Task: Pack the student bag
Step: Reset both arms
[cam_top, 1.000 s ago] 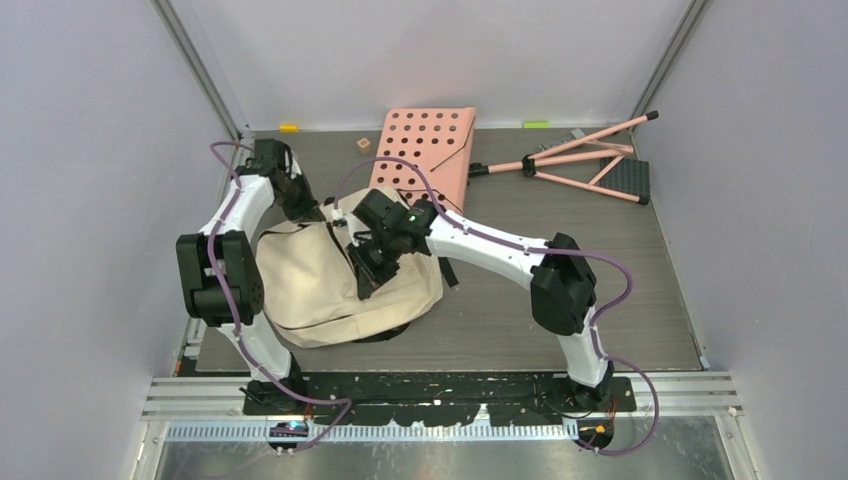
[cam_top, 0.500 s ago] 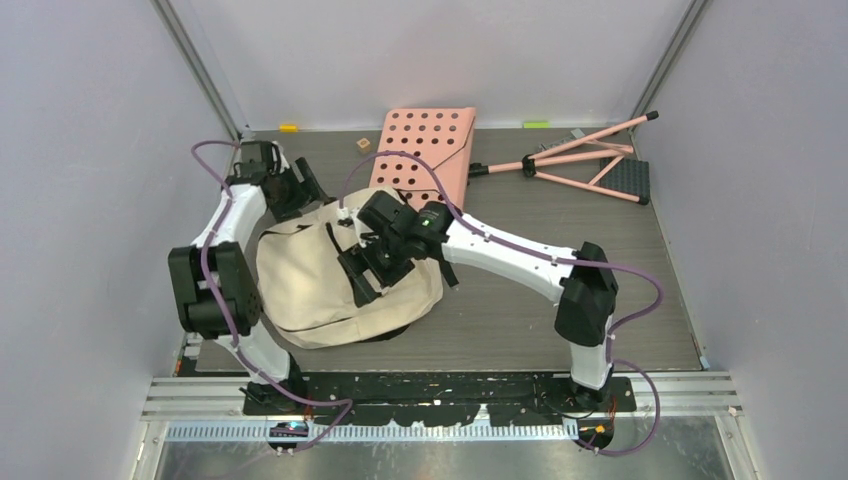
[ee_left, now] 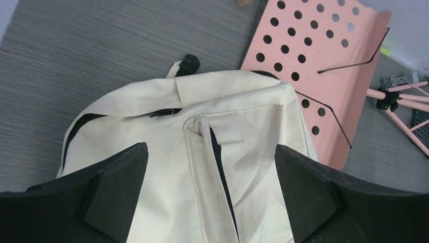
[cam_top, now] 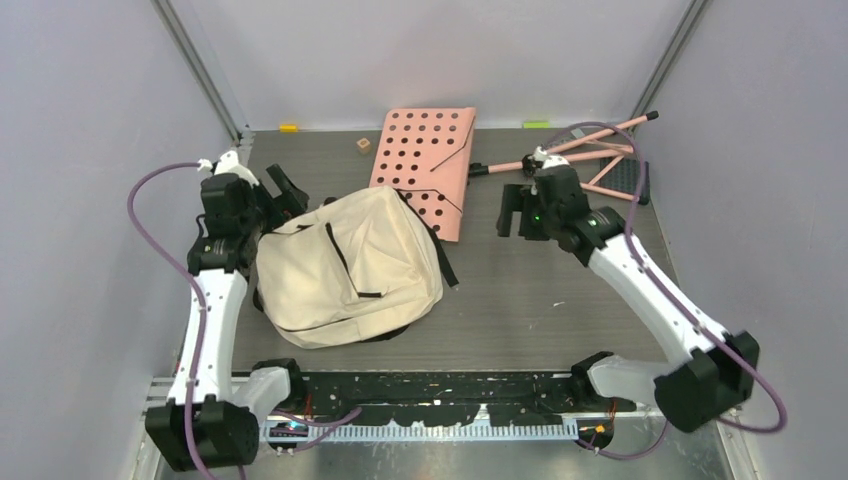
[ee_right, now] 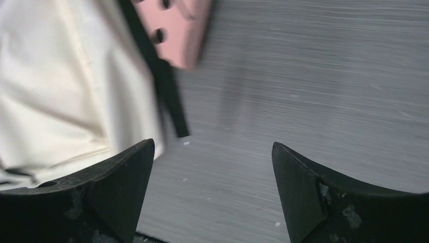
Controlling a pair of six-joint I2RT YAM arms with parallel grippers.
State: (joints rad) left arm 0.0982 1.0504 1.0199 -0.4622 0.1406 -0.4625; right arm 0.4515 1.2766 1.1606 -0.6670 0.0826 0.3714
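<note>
The student bag (cam_top: 345, 265), cream fabric with black straps, lies flat on the dark table left of centre, its zipper trim showing. My left gripper (cam_top: 283, 192) hovers at the bag's far-left corner, open, nothing between its fingers. In the left wrist view the bag (ee_left: 167, 126) fills the space below the open left gripper (ee_left: 210, 148). My right gripper (cam_top: 515, 214) hangs open over bare table to the right of the bag, apart from it. The right wrist view shows the right gripper (ee_right: 212, 146) over the tabletop, the bag (ee_right: 55, 86) and a black strap (ee_right: 169, 96) at left.
A pink perforated board (cam_top: 425, 160) lies behind the bag, its near corner touching the bag's top. A folded pink stand (cam_top: 590, 160) lies at the back right. A small wooden cube (cam_top: 363, 144) sits by the back edge. Grey walls enclose the table.
Both grippers have opened and let go of the bag. The right arm has swung away to the right, the left arm has pulled back to the left. The bag now lies uncovered.
</note>
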